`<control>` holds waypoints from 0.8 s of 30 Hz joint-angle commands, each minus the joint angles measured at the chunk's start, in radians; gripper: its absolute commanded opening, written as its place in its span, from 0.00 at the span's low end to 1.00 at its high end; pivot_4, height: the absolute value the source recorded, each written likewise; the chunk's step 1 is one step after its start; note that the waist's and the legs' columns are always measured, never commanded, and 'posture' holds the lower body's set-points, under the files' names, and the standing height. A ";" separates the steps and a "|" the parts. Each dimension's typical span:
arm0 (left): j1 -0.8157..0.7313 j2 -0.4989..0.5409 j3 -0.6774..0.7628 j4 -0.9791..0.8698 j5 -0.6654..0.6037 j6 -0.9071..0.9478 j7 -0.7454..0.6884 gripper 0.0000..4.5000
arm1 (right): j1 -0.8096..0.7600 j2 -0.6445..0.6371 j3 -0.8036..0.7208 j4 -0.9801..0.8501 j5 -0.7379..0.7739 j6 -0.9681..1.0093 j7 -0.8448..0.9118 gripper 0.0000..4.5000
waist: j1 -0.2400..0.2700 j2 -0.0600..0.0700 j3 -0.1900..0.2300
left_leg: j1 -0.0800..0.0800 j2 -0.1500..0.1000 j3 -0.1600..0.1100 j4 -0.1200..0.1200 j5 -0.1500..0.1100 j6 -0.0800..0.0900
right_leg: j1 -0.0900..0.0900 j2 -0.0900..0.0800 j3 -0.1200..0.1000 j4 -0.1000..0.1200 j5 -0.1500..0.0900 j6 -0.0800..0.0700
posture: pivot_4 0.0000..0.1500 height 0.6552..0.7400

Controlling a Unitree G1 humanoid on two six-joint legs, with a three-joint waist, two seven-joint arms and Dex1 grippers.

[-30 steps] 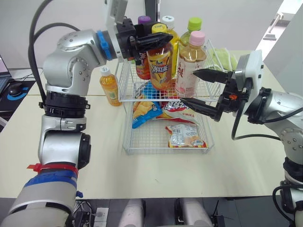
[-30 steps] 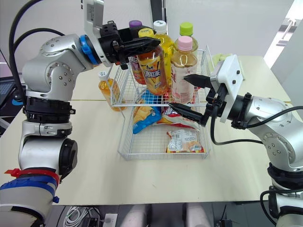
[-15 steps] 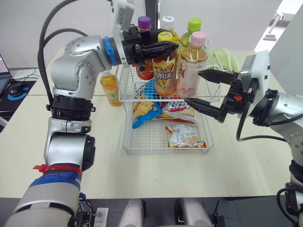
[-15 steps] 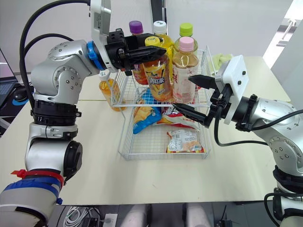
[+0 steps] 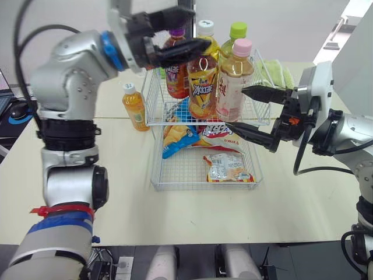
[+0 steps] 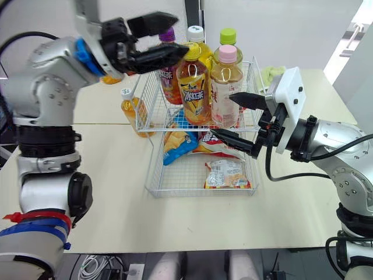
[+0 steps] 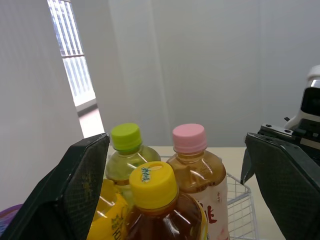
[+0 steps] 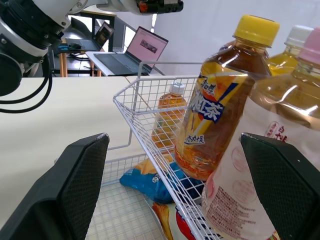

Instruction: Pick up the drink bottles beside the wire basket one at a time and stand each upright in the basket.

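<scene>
Found yellow-capped bottle (image 5: 203, 81) upright in wire basket (image 5: 152, 121), far section, cap just below left gripper (image 5: 186, 30); jaws wide, not gripping. Found right gripper (image 5: 235, 107) equally wide at basket's right. Noted small orange bottle (image 5: 135, 107) left of basket.

Six drink bottles (image 5: 203, 81): five in wire basket (image 5: 152, 102), one beside; three snack packets (image 5: 228, 167).

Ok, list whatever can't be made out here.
- Purple-capped bottle: left eye view, cap partly hidden by left gripper.
- Green object: head views, behind basket mesh, unidentifiable.
- Yellow-capped bottle: left wrist view, label cut off by the edge.
</scene>
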 commanded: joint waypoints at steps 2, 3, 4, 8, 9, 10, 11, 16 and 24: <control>0.013 0.058 0.119 -0.082 -0.070 0.067 0.098 0.99 | -0.031 0.013 0.005 -0.004 0.030 -0.027 0.035 1.00 | 0.000 0.000 0.000 | 0.000 0.000 0.000 0.000 0.000 0.000 | 0.000 0.000 0.000 0.000 0.000 0.000 | 1.00 1.00; 0.039 0.075 0.137 -0.102 -0.068 0.073 0.120 0.99 | -0.033 0.018 0.008 -0.005 0.037 -0.029 0.042 1.00 | 0.000 0.000 0.000 | 0.000 0.000 0.000 0.000 0.000 0.000 | 0.000 0.000 0.000 0.000 0.000 0.000 | 1.00 1.00; 0.057 0.087 0.148 -0.119 -0.069 0.078 0.137 0.99 | -0.034 0.020 0.009 -0.005 0.043 -0.030 0.049 1.00 | 0.000 0.000 0.000 | 0.000 0.000 0.000 0.000 0.000 0.000 | 0.000 0.000 0.000 0.000 0.000 0.000 | 1.00 1.00; 0.285 0.152 0.278 -0.246 -0.043 0.082 0.262 0.99 | -0.053 0.046 0.030 -0.006 0.071 -0.049 0.092 1.00 | -0.006 0.001 -0.001 | 0.002 0.001 0.001 -0.001 0.000 0.000 | 0.001 0.000 0.001 0.000 0.000 0.000 | 1.00 1.00; 0.345 0.160 0.320 -0.273 -0.032 0.069 0.295 0.99 | -0.063 0.054 0.040 0.001 0.071 -0.054 0.103 1.00 | -0.007 0.001 -0.001 | 0.002 0.002 0.001 -0.001 0.000 0.000 | 0.001 0.000 0.001 0.000 0.000 0.000 | 1.00 1.00; 0.397 0.162 0.369 -0.296 -0.032 0.064 0.334 0.99 | -0.072 0.063 0.051 0.010 0.070 -0.058 0.114 1.00 | -0.007 0.001 -0.001 | 0.002 0.003 0.000 -0.001 0.000 0.000 | 0.001 0.000 0.001 0.000 0.000 0.000 | 1.00 1.00; 0.430 0.162 0.400 -0.312 -0.039 0.062 0.362 0.99 | -0.077 0.068 0.057 0.016 0.069 -0.061 0.123 1.00 | -0.006 0.001 0.000 | 0.002 0.003 0.000 0.000 0.000 0.000 | 0.001 0.000 0.000 0.000 0.000 0.000 | 1.00 1.00; 0.661 0.148 0.501 -0.359 -0.003 -0.010 0.431 0.99 | -0.103 0.087 0.103 0.062 0.023 -0.097 0.168 1.00 | 0.006 0.001 -0.001 | 0.002 0.003 0.000 0.000 0.000 0.000 | 0.001 -0.003 0.001 0.000 0.000 0.000 | 1.00 1.00; 1.057 -0.031 0.532 -0.476 0.021 -0.153 0.484 0.99 | -0.134 0.109 0.134 0.123 -0.020 -0.139 0.209 1.00 | 0.010 0.000 -0.002 | 0.002 0.003 -0.001 0.000 0.000 0.000 | 0.002 -0.003 0.000 -0.001 0.000 0.000 | 1.00 1.00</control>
